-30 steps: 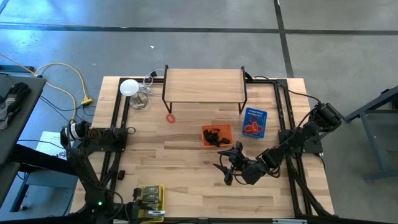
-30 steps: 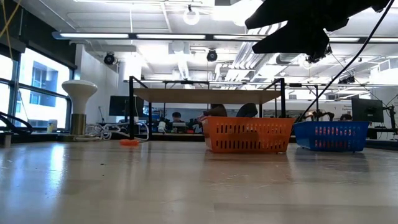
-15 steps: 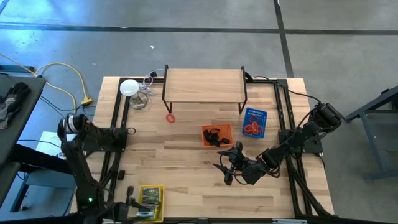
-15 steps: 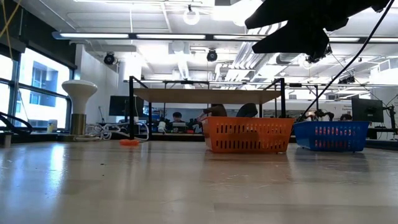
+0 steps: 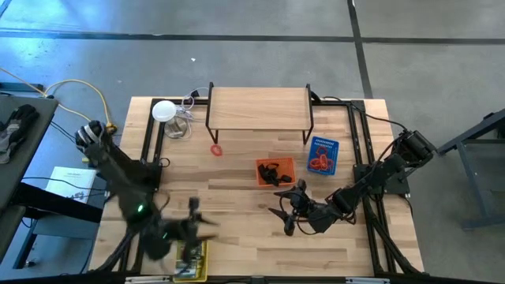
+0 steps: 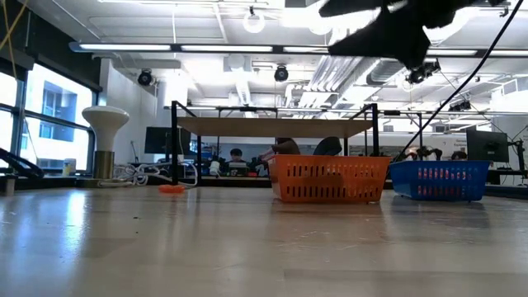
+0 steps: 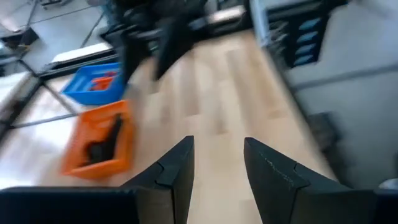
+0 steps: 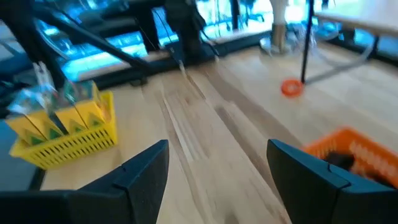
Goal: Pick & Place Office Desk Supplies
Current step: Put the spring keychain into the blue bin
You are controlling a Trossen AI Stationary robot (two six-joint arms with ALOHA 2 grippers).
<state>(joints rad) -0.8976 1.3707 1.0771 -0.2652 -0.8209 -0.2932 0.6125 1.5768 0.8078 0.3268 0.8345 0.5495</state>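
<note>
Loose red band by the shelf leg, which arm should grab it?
Left, probably. The right gripper hangs open, empty, with the red band in its wrist view. The left gripper is blurred near the yellow basket, but the band lies on that arm's side of the table.

Pale wood table point(image 5: 237, 237), planked and lightly glossy; 3 slotted plastic baskets: orange point(image 5: 275, 172), blue point(image 5: 322, 155), yellow point(image 8: 65, 140); wood-topped shelf point(image 5: 258, 108) on thin black metal legs
</note>
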